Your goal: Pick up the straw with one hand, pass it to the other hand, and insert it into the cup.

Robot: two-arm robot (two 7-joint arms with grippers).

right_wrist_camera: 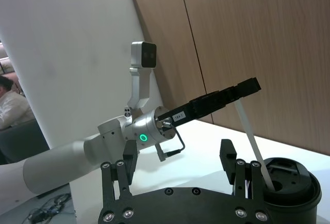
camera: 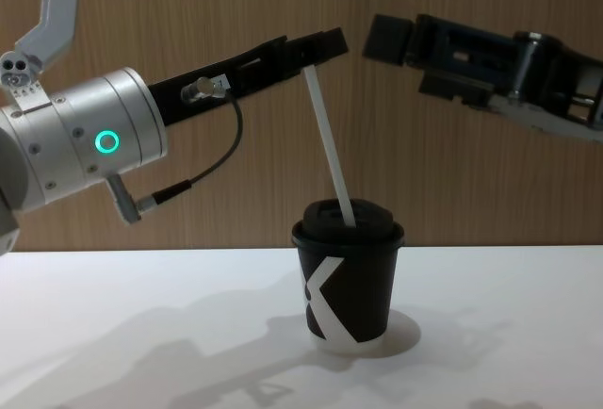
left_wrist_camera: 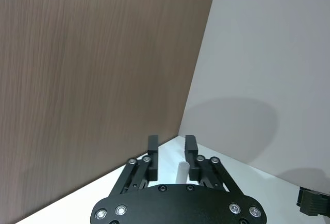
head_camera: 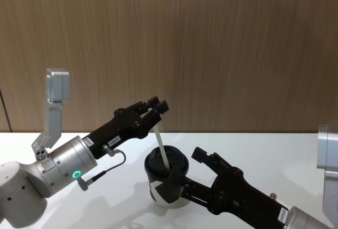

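Observation:
The black cup (camera: 350,286) with its white K mark stands on the white table, also visible in the head view (head_camera: 156,161) and the right wrist view (right_wrist_camera: 294,180). The white straw (camera: 330,140) leans out of the lid's opening, its lower end inside the cup. Its upper end (left_wrist_camera: 181,171) sits between the fingers of my left gripper (camera: 325,46), the one on the silver arm with the green ring. The jaws stand a little apart, and the straw lies against one finger. My right gripper (camera: 388,40) hovers open and holds nothing, above and to the right of the cup.
A white table (head_camera: 253,150) carries the cup, with bare surface on both sides of it. A wood-panelled wall (head_camera: 211,44) rises right behind. The left arm's silver camera bracket (head_camera: 57,84) sticks up at the left.

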